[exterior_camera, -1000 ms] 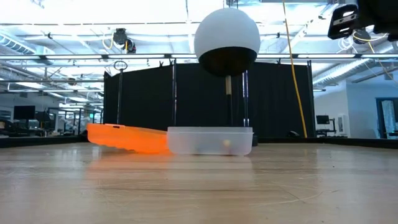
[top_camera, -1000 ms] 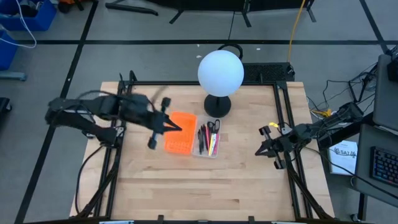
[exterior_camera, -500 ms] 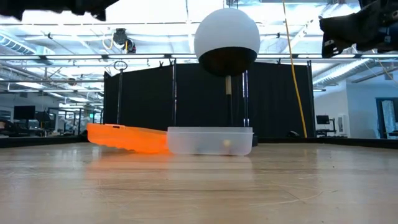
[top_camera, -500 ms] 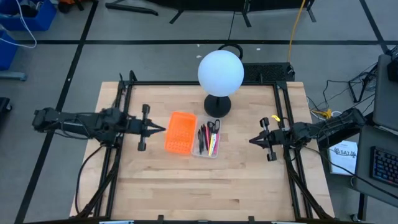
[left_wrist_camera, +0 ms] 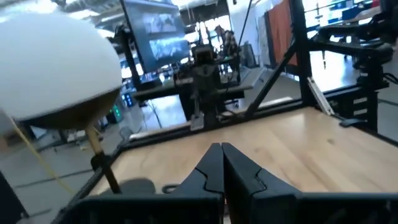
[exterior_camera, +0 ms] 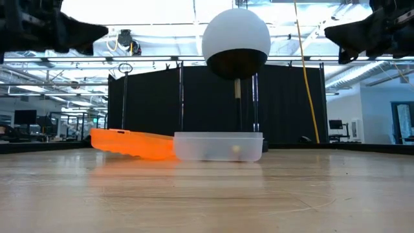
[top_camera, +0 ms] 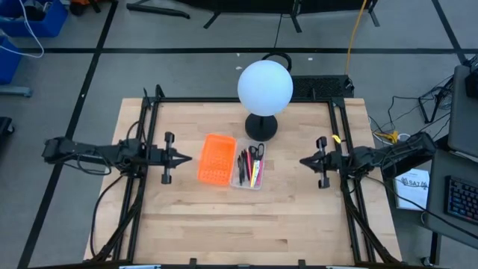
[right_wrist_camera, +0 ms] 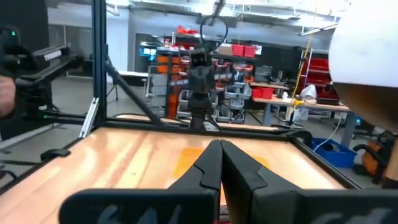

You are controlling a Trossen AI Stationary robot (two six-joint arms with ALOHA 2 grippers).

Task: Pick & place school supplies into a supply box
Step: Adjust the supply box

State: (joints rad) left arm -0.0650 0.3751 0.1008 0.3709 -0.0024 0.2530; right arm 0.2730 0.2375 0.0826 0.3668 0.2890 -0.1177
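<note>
Supply box point(top_camera: 248, 166): clear shallow tray at mid-table, just ahead of the dark lamp base point(top_camera: 261, 127) under the white globe point(top_camera: 264, 87); it lies between the two grippers, slightly nearer the right one. Contents: school supplies point(top_camera: 249, 164), namely pens in pink, yellow, black and red, with the small scissors point(top_camera: 256, 152) at the lamp end, all lying inside the tray walls. Orange perforated tray point(top_camera: 216, 158): touching the box on the side facing the left gripper, one edge lifted in the low view. Left gripper point(top_camera: 184, 157): fingers pressed together, nothing held, raised above the table, tip aimed at the orange tray. Right gripper point(top_camera: 303, 162): fingers together, nothing held, raised, tip aimed at the box from well apart. Judgement: no supplies show loose on the wood, so placing looks complete; the careful course is to keep both tips high and clear of the box.
</note>
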